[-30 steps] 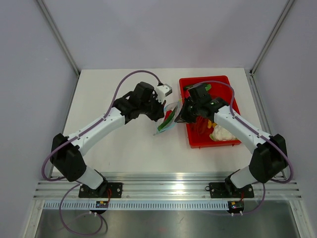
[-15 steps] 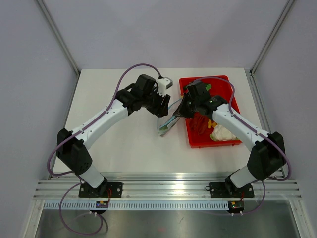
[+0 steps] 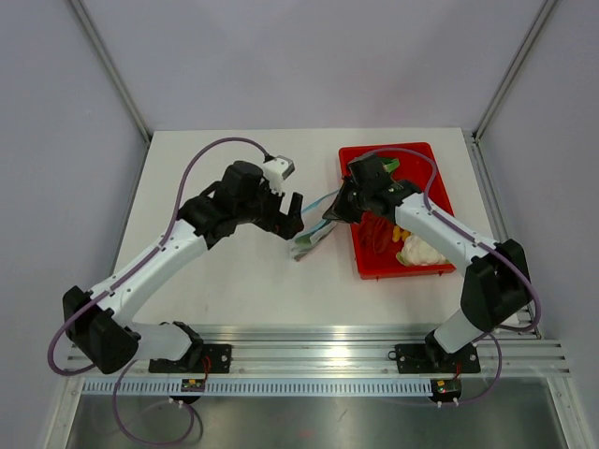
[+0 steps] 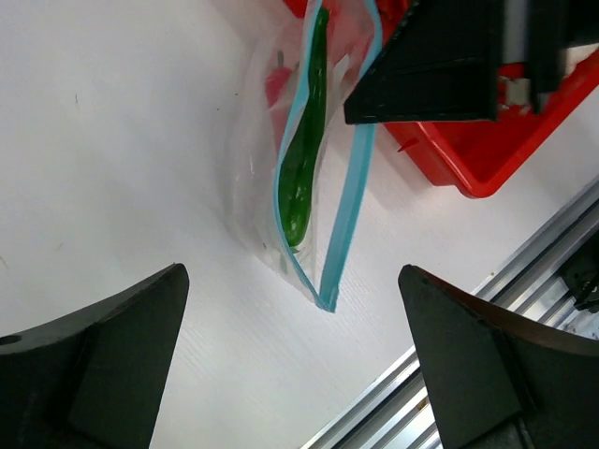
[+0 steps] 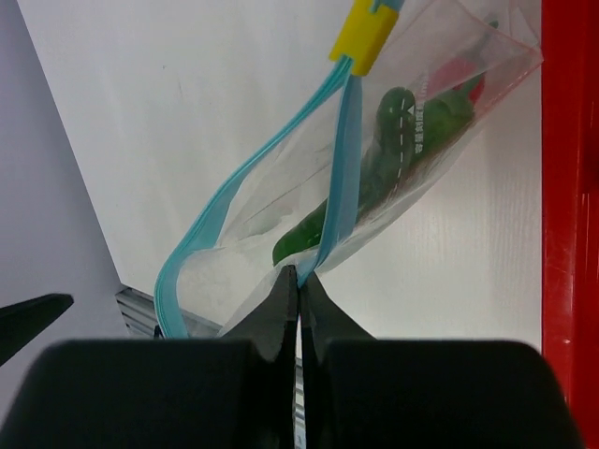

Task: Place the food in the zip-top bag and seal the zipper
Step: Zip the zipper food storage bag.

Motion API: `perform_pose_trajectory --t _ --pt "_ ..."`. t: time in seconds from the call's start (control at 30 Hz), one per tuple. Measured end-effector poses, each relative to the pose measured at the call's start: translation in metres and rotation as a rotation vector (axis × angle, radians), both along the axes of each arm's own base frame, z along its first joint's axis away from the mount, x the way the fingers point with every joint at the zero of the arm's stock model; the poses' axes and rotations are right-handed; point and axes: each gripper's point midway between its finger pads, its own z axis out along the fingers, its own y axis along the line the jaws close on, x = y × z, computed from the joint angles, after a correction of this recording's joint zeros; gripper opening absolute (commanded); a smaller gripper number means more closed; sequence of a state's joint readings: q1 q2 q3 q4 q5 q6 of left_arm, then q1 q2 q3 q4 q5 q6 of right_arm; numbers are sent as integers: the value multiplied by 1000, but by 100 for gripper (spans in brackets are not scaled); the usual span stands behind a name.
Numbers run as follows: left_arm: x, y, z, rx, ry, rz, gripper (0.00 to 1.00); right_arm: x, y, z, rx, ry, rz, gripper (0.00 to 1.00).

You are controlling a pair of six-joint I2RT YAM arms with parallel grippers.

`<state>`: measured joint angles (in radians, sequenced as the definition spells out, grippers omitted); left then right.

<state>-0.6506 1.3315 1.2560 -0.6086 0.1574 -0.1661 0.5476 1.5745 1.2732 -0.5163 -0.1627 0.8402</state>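
The clear zip-top bag (image 3: 312,236) hangs slanted over the table just left of the tray, its low corner near the tabletop. The food (image 4: 301,168), a green pepper and a red piece, lies inside it. My right gripper (image 5: 298,273) is shut on the bag's edge at the light-blue zipper (image 5: 339,178). The two zipper strips stand apart below a yellow slider (image 5: 363,42). My left gripper (image 4: 292,276) is open, short of the bag's lower corner and touching nothing. From above, the left gripper (image 3: 294,217) sits just left of the bag and the right gripper (image 3: 329,213) above its top end.
A red tray (image 3: 407,272) stands to the right of the bag, holding a white cauliflower (image 3: 421,251) and other food pieces. The metal rail (image 3: 318,357) runs along the near table edge. Grey walls enclose the table on three sides.
My left gripper has opened, let go of the bag and drawn back to the left. The right gripper stays shut on the zipper edge, and the bag now hangs from it alone.
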Motion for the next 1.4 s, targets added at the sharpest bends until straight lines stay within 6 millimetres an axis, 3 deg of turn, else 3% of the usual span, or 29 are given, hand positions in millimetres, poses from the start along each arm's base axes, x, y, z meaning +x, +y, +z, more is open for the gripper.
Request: perform_pose_trajectory --t 0.17,0.4,0.53,0.63,0.73,0.77,0.8,0.87,0.9,1.0,1.1,1.23,1.4 --pt "-13 0 -1 -10 -29 -39 99 0 4 -4 16 26 0 0" --pt "-27 -23 -53 122 33 -127 99 -2 11 -10 64 85 -11 0" --pt "-19 -24 -73 200 45 -136 99 3 16 -5 139 118 -26 0" --pt "-6 -34 -72 219 32 -148 98 9 19 -4 198 140 -40 0" --pt "5 -41 -66 217 -3 -156 74 11 19 -5 225 160 -54 2" --pt "6 -41 -66 219 -9 -160 63 12 19 -5 235 164 -58 4" --pt "6 -41 -66 224 -10 -162 46 12 20 -4 244 168 -54 9" --pt "6 -40 -66 229 -16 -167 33 11 22 -1 260 173 -52 24" --pt "7 -40 -66 231 -19 -171 21 11 22 1 273 174 -46 30" --pt "6 -41 -66 231 -21 -187 4 15 17 6 313 165 -43 51" --pt "5 -41 -65 222 -21 -215 0 21 -2 18 339 131 -44 63" --pt "4 -38 -61 206 -26 -245 0 32 -37 53 349 -13 -22 70" --pt "2 -29 -47 176 -67 -296 0 32 -59 83 240 -234 110 73"
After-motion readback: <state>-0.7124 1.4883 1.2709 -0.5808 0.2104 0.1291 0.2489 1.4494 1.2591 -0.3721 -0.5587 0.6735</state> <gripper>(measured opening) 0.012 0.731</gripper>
